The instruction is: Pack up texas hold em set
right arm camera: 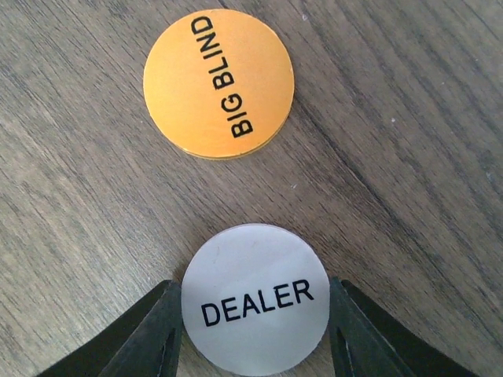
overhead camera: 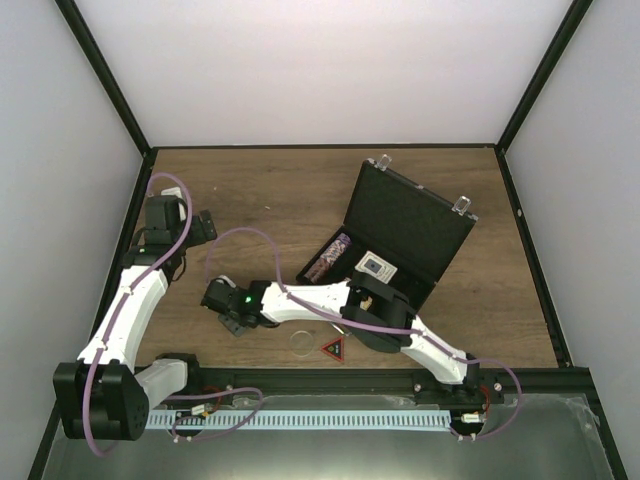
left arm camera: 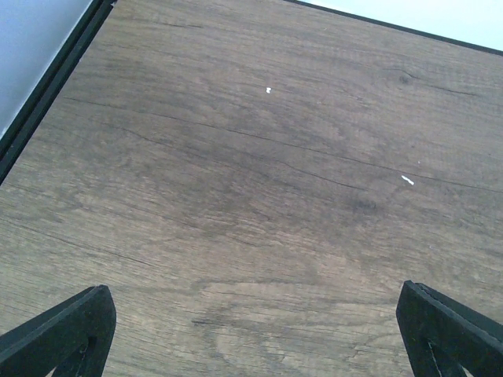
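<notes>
In the right wrist view, a white round DEALER button (right arm camera: 255, 298) lies flat on the wooden table. My right gripper (right arm camera: 254, 292) has a black finger pressed against each side of it. Just beyond lies an orange BIG BLIND button (right arm camera: 218, 82). From above, the right gripper (overhead camera: 231, 321) reaches down left of centre and hides both buttons. The black case (overhead camera: 405, 228) stands open at the back right, holding a row of purple-grey chips (overhead camera: 328, 257) and a card deck (overhead camera: 377, 266). A red-black triangle (overhead camera: 332, 349) lies near the front edge. My left gripper (overhead camera: 203, 228) is open over bare wood (left arm camera: 259, 196).
A pale round ring-like button (overhead camera: 303, 340) lies next to the triangle. The black frame rail (overhead camera: 350, 375) runs along the near edge. Enclosure walls border the table on the left, right and back.
</notes>
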You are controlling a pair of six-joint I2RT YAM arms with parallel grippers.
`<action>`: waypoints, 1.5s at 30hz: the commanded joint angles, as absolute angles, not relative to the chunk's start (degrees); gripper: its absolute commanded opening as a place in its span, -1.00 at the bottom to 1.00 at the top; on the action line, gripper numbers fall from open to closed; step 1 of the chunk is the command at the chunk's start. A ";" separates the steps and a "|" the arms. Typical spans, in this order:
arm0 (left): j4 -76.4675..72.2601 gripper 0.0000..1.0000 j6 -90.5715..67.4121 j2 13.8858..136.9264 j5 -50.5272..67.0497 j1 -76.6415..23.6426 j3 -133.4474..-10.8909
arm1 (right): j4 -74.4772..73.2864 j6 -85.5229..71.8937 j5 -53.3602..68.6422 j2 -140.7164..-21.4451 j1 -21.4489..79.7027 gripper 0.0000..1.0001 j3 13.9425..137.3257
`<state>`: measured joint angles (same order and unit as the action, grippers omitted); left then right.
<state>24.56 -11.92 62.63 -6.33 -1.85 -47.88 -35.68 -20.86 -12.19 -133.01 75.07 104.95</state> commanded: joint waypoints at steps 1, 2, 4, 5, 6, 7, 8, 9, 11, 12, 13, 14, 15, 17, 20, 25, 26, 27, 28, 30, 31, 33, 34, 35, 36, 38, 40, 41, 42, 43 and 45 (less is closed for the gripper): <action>24.10 1.00 -11.65 62.34 -5.82 -1.58 -47.87 | -41.11 -22.82 -13.53 -132.00 75.84 -0.04 101.77; 24.16 1.00 -11.66 62.28 -5.81 -1.63 -47.84 | -40.81 -23.25 -13.35 -131.10 75.85 -0.04 100.48; 24.14 1.00 -11.66 62.28 -5.87 -1.58 -47.81 | -40.19 -24.41 -12.88 -129.06 75.94 -0.06 97.59; 24.09 1.00 -11.67 62.23 -5.81 -1.58 -47.80 | -39.83 -25.04 -12.72 -127.90 75.94 -0.06 96.19; 24.06 1.00 -11.64 62.23 -5.70 -1.58 -47.73 | -39.63 -25.79 -12.61 -126.66 75.94 -0.06 94.76; 24.06 1.00 -11.64 62.23 -5.63 -1.58 -47.75 | -39.48 -26.28 -12.65 -125.48 75.94 -0.07 93.34; 24.08 1.00 -11.61 62.23 -5.56 -1.58 -47.73 | -39.51 -26.97 -12.74 -124.25 75.98 -0.07 92.12; 24.05 1.00 -11.56 62.33 -5.54 -1.58 -47.80 | -39.60 -27.84 -12.89 -123.14 75.94 -0.07 91.05; 24.01 1.00 -11.60 62.32 -5.45 -1.58 -47.79 | -40.03 -29.00 -13.32 -120.64 75.99 -0.07 89.17; 24.07 1.00 -11.60 62.33 -5.46 -1.58 -47.74 | -40.19 -29.55 -13.53 -119.48 75.94 -0.07 88.33; 24.04 1.00 -11.60 62.34 -5.37 -1.58 -47.74 | -40.36 -30.00 -13.84 -117.85 75.94 -0.07 87.24; 24.07 1.00 -11.60 62.40 -5.36 -1.58 -47.79 | -40.60 -30.45 -14.22 -116.68 75.95 -0.07 86.58; 24.12 1.00 -11.60 62.42 -5.25 -1.58 -47.72 | -40.89 -30.89 -14.73 -115.51 75.94 -0.07 85.98; 24.15 1.00 -11.60 62.46 -5.34 -1.58 -47.68 | -41.97 -31.83 -15.90 -113.51 75.95 -0.07 85.04; 24.18 1.00 -11.60 62.40 -5.36 -1.58 -47.62 | -44.32 -33.28 -18.00 -110.36 75.92 -0.07 84.24; 24.09 1.00 -11.60 62.58 -5.12 -1.54 -47.58 | -45.56 -34.55 -18.84 -104.80 74.37 -0.02 81.50; 24.16 1.00 -11.58 62.67 -5.10 -1.58 -47.60 | -44.84 -34.48 -17.94 -103.91 73.75 -0.01 80.52; 24.14 1.00 -11.60 62.74 -4.97 -1.58 -47.63 | -44.04 -34.46 -16.88 -103.32 73.07 0.00 79.33; 24.17 1.00 -11.60 62.81 -5.00 -1.59 -47.63 | -43.23 -34.45 -15.83 -102.97 72.51 0.01 78.20; 24.24 1.00 -11.52 62.91 -4.92 -1.58 -47.64 | -42.18 -34.83 -14.08 -103.23 72.04 0.04 76.67; 24.24 1.00 -11.51 62.93 -4.90 -1.63 -47.56 | -42.00 -35.35 -13.27 -103.72 72.07 0.07 76.30; 24.27 1.00 -11.51 62.93 -5.00 -1.58 -47.55 | -41.57 -36.45 -11.23 -104.93 72.03 0.15 75.23; 24.33 1.00 -11.51 62.95 -5.01 -1.59 -47.55 | -41.22 -36.92 -10.41 -105.35 72.07 0.18 74.66; 24.28 0.99 -11.51 62.93 -5.01 -1.58 -47.55 | -40.84 -37.49 -9.77 -105.56 72.07 0.22 74.11; 24.21 0.99 -11.51 62.95 -5.01 -1.65 -47.50 | -40.34 -37.85 -9.23 -105.78 72.07 0.27 73.63; 24.24 1.00 -11.49 63.14 -4.85 -1.59 -47.60 | -39.62 -38.58 -8.45 -106.18 72.02 0.34 73.07; 24.25 1.00 -11.51 63.26 -4.67 -1.59 -47.60 | -39.39 -38.99 -8.17 -106.89 72.00 0.40 73.20; 24.21 1.00 -11.51 63.32 -4.57 -1.58 -47.69 | -39.38 -39.14 -8.28 -107.40 72.05 0.42 73.40; 24.23 1.00 -11.51 63.36 -4.57 -1.58 -47.70 | -39.43 -39.11 -8.45 -107.91 72.07 0.43 73.58; 24.22 1.00 -11.51 63.32 -4.57 -1.56 -47.72 | -39.55 -39.05 -8.77 -108.41 72.04 0.44 73.77; 24.27 1.00 -11.51 63.41 -4.57 -1.58 -47.72 | -39.83 -38.79 -9.39 -109.55 72.06 0.45 74.22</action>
